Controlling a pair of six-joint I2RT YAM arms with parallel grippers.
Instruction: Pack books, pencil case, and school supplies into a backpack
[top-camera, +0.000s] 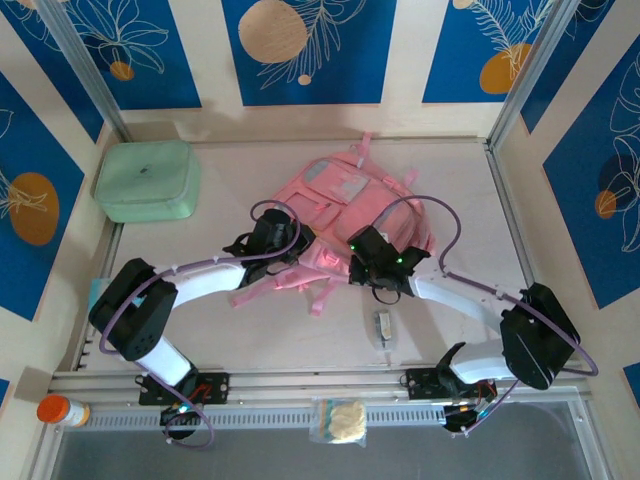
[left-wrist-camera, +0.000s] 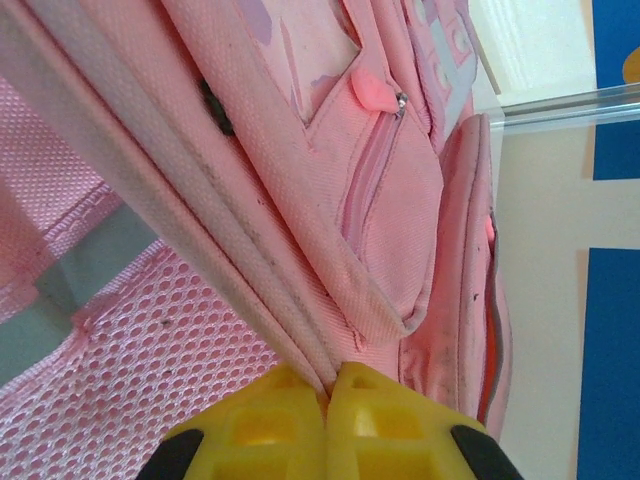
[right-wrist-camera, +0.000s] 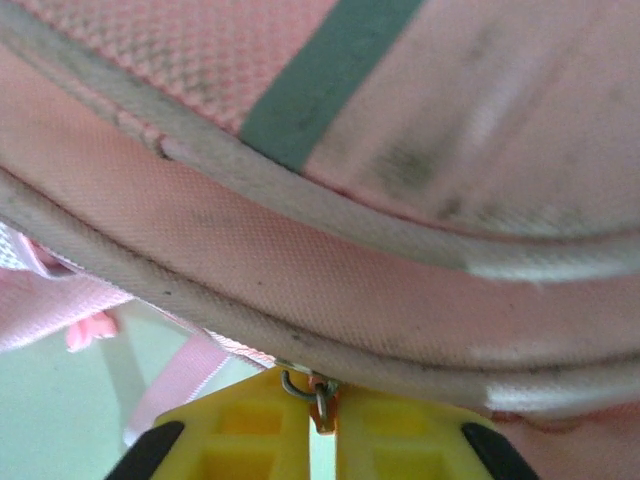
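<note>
Pale wooden tabletop (top-camera: 250, 340); cream walls (top-camera: 205, 60) with blue floral panels (top-camera: 350, 70); aluminium corner posts (top-camera: 85, 70).

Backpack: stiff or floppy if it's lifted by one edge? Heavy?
Probably floppy: the backpack is soft woven fabric and mesh, lying flat with straps splayed, so it should sag from the seam the left gripper pinches. Likely light, since it looks flat. The zip pull in the right gripper may slip; it is small.

Mid-table: backpack (top-camera: 345, 215); zip case (top-camera: 147, 180) left of it; school supply (top-camera: 383, 327) just before it; packet (top-camera: 342, 420) at near edge.
</note>
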